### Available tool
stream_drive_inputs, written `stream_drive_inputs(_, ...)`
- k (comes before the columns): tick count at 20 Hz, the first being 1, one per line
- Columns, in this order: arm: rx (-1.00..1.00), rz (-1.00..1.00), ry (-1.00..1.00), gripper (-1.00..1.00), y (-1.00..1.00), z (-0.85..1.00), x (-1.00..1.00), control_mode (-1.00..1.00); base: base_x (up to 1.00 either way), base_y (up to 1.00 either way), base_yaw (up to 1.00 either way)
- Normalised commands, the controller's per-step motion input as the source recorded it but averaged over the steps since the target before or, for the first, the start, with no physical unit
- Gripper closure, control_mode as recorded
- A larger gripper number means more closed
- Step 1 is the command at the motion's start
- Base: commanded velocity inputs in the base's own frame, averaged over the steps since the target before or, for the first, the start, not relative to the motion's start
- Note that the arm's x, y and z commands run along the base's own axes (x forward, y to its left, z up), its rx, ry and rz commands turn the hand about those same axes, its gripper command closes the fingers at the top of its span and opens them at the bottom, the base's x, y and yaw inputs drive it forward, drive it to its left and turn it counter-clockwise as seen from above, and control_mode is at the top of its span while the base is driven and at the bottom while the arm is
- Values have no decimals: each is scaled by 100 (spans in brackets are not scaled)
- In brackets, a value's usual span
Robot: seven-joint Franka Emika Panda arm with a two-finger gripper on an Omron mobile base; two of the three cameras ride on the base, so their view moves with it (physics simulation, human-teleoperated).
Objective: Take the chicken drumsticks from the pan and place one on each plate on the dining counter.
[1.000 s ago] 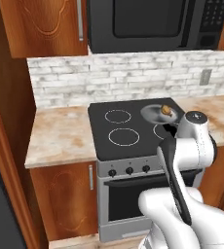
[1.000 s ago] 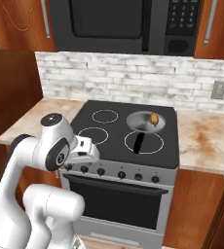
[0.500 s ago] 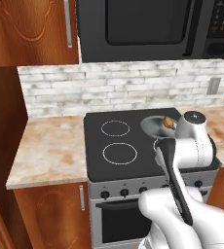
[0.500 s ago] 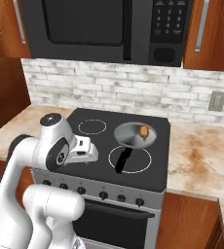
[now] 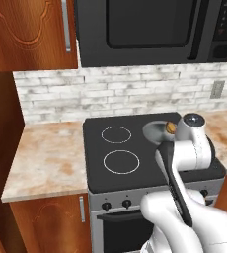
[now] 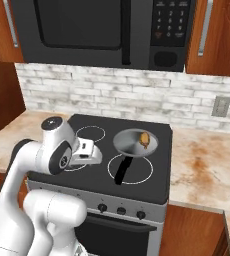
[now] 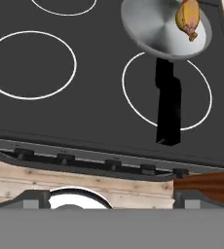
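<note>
The grey pan (image 6: 134, 141) sits on the stove's back right burner, its black handle (image 6: 123, 170) pointing toward the front. One golden-brown chicken drumstick (image 6: 145, 138) lies at the pan's right side; it also shows as drumstick (image 7: 188, 18) in pan (image 7: 158, 31) and as drumstick (image 5: 170, 128) in pan (image 5: 155, 131). My gripper (image 6: 90, 152) hovers open and empty over the stove's front left, well short of the pan. In the hand view the gripper (image 7: 116, 200) has its fingertips (image 7: 36, 198) spread wide. The plates and dining counter are out of view.
The black glass stove (image 5: 135, 168) has a row of knobs (image 6: 121, 210) along its front. Marbled wall counters (image 5: 46, 163) (image 6: 207, 175) flank it. A dark microwave (image 6: 102, 30) hangs low overhead, with wood cabinets (image 5: 31, 34) beside it and a brick backsplash behind.
The whole picture has shifted and grown: the base has driven closer to the stove. The arm keeps the same pose, the gripper stays open, and the pan and drumstick have not moved.
</note>
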Motion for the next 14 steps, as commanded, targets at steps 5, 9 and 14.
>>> stream_drive_inputs(5,1,-13,-3,-100,-41,19,55,-100,0,0,0)
stream_drive_inputs(9,1,0,14,-100,-61,50,54,-100,0,0,0)
stream_drive_inputs(14,0,2,7,-100,-67,19,67,-100,0,0,0)
